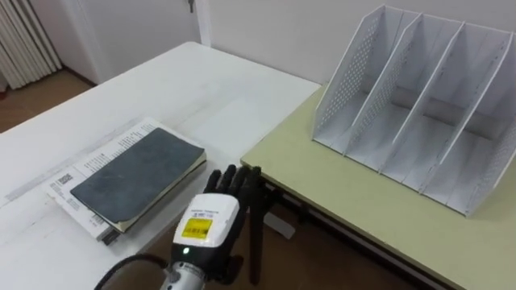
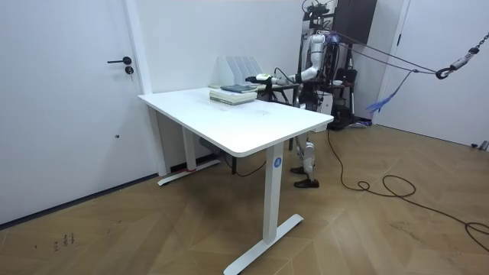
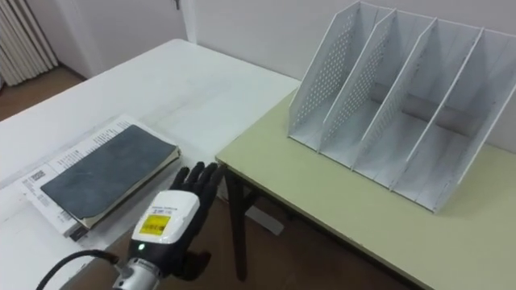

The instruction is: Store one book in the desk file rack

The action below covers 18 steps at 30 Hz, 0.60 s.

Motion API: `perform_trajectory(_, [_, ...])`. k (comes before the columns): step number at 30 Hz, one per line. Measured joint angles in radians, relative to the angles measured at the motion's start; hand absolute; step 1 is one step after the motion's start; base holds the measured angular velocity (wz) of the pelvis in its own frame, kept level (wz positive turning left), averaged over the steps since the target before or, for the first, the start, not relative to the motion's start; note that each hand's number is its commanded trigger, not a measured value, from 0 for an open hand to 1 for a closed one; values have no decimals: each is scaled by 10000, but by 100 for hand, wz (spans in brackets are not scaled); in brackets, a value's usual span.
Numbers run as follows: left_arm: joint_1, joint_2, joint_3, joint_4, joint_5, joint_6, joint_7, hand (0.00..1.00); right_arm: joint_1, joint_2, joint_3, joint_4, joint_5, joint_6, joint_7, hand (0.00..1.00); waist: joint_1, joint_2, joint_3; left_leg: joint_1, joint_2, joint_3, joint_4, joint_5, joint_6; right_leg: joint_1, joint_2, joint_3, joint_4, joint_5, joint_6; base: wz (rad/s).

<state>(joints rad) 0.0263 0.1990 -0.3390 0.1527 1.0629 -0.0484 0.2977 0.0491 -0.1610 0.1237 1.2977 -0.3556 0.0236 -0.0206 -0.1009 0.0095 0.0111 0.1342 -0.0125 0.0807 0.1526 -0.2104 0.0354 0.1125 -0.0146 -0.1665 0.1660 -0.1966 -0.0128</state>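
A dark grey book (image 1: 133, 173) lies flat on a larger white printed book (image 1: 85, 165), near the right edge of the white table (image 1: 185, 89). My left hand (image 1: 211, 219) hovers just right of this stack, over the gap between the two tables. Its fingers are straight and open, hold nothing, and do not touch the book. The white perforated file rack (image 1: 411, 105) stands on the pale green desk (image 1: 347, 201) to the right, its slots without contents. In the room view I stand behind the white table, my arm stretched toward the books (image 2: 233, 93).
A narrow gap with a dark table leg (image 1: 256, 234) separates the white table from the green desk. The green desk has bare surface in front of the rack. A wall runs behind both tables.
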Motion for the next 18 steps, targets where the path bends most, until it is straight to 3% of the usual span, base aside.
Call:
perform_trajectory(4, [-4,330,257,-224,-1,7,190,0,32,-31,-8,3,13,3,28,0,-38,83,2,-44,0,1,-2,0,-1,-65,16,16,-41,6,-9,0])
perform_trajectory(9, [-5,573,789,-785,-10,126,859,0,113,-9,14,239,19,225,197,0,-32,257,-108,-151,4,-28,10,0,-1,-76,9,-5,-141,76,16,1])
perform_trajectory(18, [-4,571,1671,-726,-128,296,1133,0,289,11,15,245,189,360,231,0,24,233,-87,3,13,-20,12,0,-1,101,11,27,-123,90,4,-1])
